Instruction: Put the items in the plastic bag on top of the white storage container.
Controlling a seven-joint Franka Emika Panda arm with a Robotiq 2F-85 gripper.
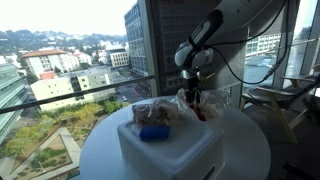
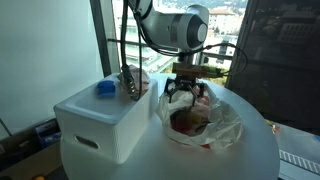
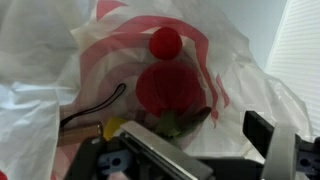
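A white plastic bag with red print (image 2: 205, 122) lies on the round table, with red items showing through it. It also shows in an exterior view (image 1: 203, 108). My gripper (image 2: 182, 94) is open, just above the bag's mouth, fingers pointing down. In the wrist view, above the left jaw, is a red fruit-like item with green leaves (image 3: 168, 92) inside the bag (image 3: 240, 70). The white storage container (image 2: 100, 125) stands beside the bag. On its lid lie a blue item (image 2: 105, 88) and a clear wrapped packet (image 2: 130, 80). Both also show in an exterior view, the blue item (image 1: 153, 131) and the packet (image 1: 155, 112).
The round white table (image 2: 250, 155) stands next to large windows (image 1: 70, 60) with a railing. The container (image 1: 170, 150) fills the table's near part in an exterior view. A dark panel (image 2: 280, 50) stands behind the table.
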